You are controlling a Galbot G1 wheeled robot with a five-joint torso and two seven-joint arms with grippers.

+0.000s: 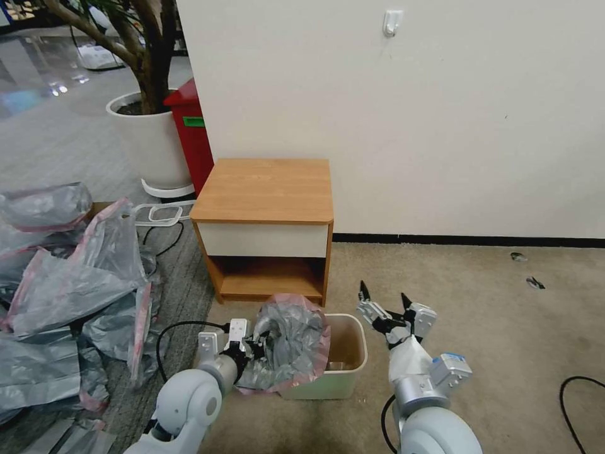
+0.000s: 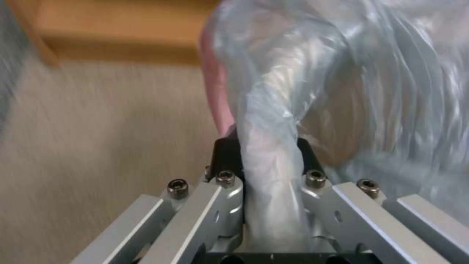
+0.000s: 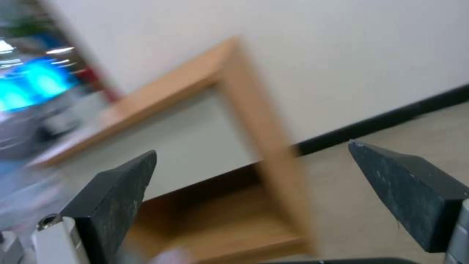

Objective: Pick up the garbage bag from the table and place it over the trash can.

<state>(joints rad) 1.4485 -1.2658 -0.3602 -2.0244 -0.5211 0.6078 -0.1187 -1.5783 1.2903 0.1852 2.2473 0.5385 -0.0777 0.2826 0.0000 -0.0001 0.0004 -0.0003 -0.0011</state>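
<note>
Left gripper (image 1: 255, 345), pinching the bag (image 1: 291, 340), is holding it over the can (image 1: 353, 360); right gripper (image 1: 384, 296), fingers spread, should be catching the pink rim opposite.

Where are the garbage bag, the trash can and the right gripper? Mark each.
garbage bag (image 1: 293, 343), head view, crinkled grey middle.
trash can (image 1: 361, 343), head view, right rim.
right gripper (image 1: 384, 297), head view, between its open fingers.

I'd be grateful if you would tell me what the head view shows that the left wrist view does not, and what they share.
Head view alone: the trash can, part covered by the bag, the right tool open beside it, the heap of bags and the plant pot.

Left wrist view alone: a twisted fold of plastic pinched between the closed fingers.

Both: the garbage bag, the left tool and the table.
</note>
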